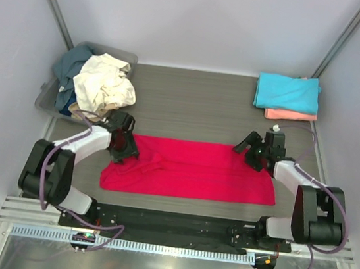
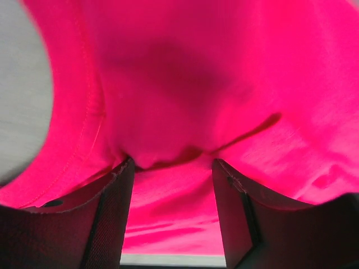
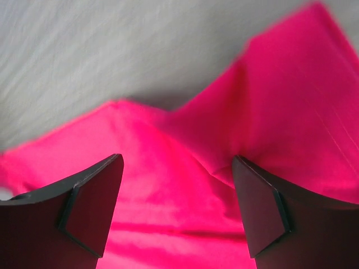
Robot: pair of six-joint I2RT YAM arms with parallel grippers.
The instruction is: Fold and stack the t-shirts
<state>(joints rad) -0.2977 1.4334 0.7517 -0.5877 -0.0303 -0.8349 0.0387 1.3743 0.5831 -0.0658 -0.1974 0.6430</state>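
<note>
Left gripper [image 2: 172, 162] stands half-wide, fingers [image 2: 112, 224] straddling a fold at the left end of the red shirt [image 1: 195, 170]; right gripper [image 3: 178, 158] gapes wide over its right corner; turquoise shirt [image 1: 287, 93] lies folded on the pink shirt [image 1: 292, 115], far right; cream shirt [image 1: 103, 85] and blue shirt [image 1: 69, 67] heap in the tub [image 1: 44, 100]

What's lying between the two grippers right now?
The red shirt, spread out flat, reaches from the left gripper to the right gripper; the top view shows it.
</note>
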